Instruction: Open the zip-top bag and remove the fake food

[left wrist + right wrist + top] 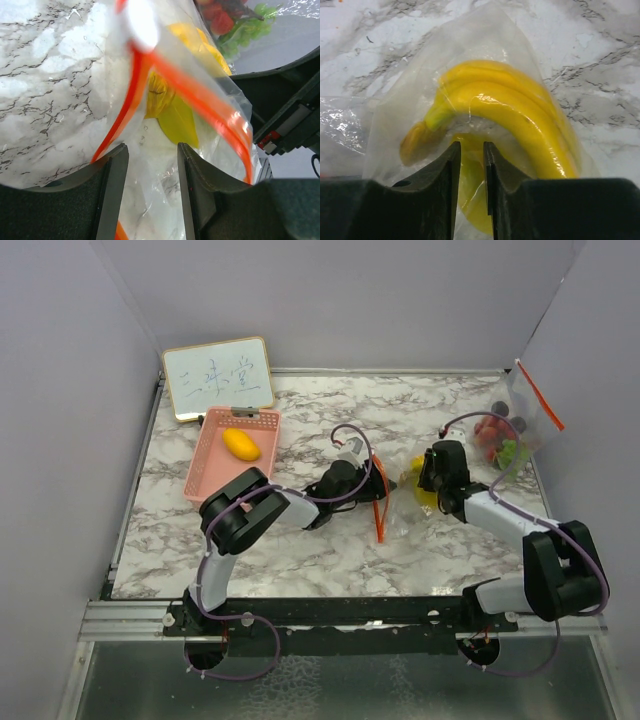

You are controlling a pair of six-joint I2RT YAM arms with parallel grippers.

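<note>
Clear zip-top bag [400, 490] lying mid-table between both arms, banana [520, 115] sitting inside it, left gripper [151, 150] standing jaws-apart astride the bag's orange zip strip, right gripper [471, 147] pinching the bag's film at the banana, mango [240, 444] resting in pink basket [205, 465].

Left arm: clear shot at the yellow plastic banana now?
Probably not: yellow plastic banana is inside the clear zip-top bag, film over it; left end effector open at the orange zip strip.
</note>
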